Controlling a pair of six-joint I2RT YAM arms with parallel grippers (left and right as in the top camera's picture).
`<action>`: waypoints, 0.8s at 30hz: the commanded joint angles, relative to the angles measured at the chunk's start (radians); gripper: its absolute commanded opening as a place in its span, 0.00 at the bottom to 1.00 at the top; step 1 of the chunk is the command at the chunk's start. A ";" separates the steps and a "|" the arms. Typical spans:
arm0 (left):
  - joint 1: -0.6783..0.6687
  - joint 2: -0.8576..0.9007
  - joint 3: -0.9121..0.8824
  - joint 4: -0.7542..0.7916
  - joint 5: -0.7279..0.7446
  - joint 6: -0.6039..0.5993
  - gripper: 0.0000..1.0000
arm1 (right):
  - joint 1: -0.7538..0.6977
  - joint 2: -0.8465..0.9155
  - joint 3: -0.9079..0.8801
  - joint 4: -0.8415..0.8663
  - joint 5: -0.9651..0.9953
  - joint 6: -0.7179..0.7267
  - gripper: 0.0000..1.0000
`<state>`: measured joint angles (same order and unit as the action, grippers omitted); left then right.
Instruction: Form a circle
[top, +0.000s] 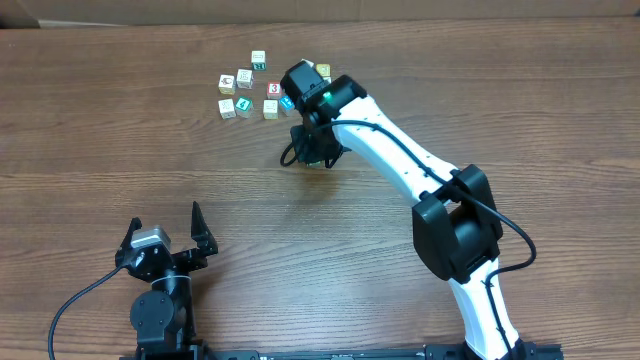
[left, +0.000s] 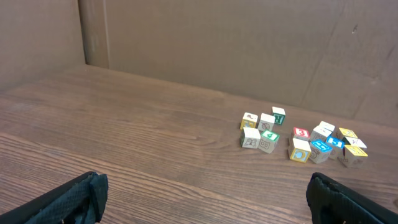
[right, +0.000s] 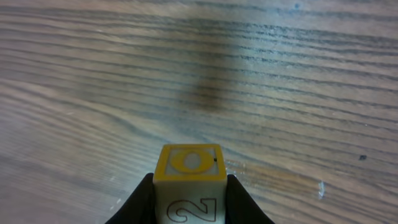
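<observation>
My right gripper (top: 312, 150) is shut on a white cube with a yellow-framed "O" face and a "2" below it (right: 189, 180), just above the bare wood. In the right wrist view the black fingers (right: 140, 202) press both its sides. It hangs in front of and to the right of the cubes. The circle is a tight little group of white, teal-marked and yellow cubes (top: 245, 79) at the far middle, also in the left wrist view (left: 266, 122). My left gripper (top: 165, 222) stands open near the front left, nothing between its fingers (left: 74, 196).
A looser scatter of cubes lies right of the group: a red "3" cube (top: 273, 90), a yellow one (top: 270, 108) and a blue one (top: 286, 102), partly under the right arm (top: 400, 160). A cardboard wall (left: 217, 43) stands behind the table.
</observation>
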<state>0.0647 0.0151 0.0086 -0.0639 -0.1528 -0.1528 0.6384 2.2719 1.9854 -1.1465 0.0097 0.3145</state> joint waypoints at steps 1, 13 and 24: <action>-0.013 -0.010 -0.004 0.000 0.008 0.019 0.99 | 0.010 0.029 -0.023 0.025 0.057 0.016 0.17; -0.013 -0.010 -0.004 0.000 0.008 0.019 0.99 | 0.010 0.037 -0.154 0.179 0.130 0.015 0.21; -0.013 -0.010 -0.004 0.000 0.008 0.019 1.00 | 0.010 0.037 -0.166 0.200 0.136 0.015 0.30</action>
<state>0.0647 0.0151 0.0086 -0.0639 -0.1528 -0.1528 0.6506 2.2993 1.8446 -0.9478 0.1192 0.3229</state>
